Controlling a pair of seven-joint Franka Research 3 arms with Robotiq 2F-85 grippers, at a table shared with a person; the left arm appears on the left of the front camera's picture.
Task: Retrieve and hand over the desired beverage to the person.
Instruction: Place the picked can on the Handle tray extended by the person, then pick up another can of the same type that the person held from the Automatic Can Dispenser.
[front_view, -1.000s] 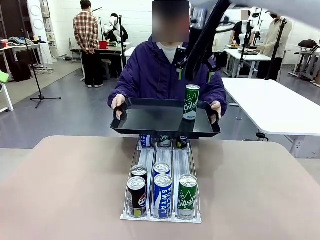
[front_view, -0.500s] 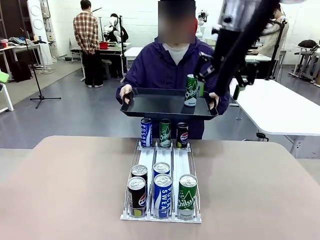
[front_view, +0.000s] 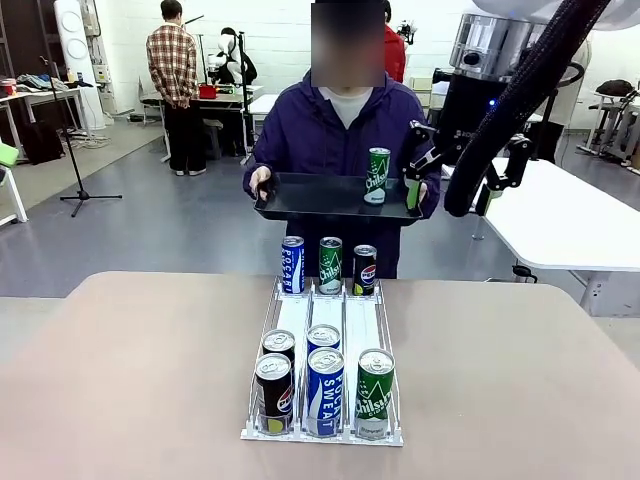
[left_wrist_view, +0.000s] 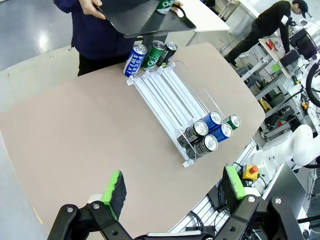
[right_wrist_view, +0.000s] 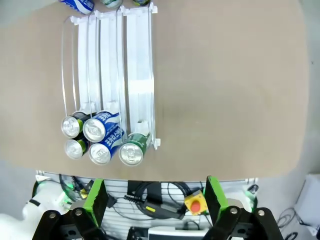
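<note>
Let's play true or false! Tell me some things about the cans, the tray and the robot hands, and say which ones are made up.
1. A green Chilsung can stands upright on the black tray that the person holds. True.
2. The right gripper is shut on a can. False: it is open and empty.
3. Two green cans sit at the near end of the rack. False: there is just one, the near Chilsung can.
4. Three cans stand at the rack's far end. True: a Pocari Sweat can, a far Chilsung can and a Pepsi can.
5. The left gripper is open with nothing in it. True.
</note>
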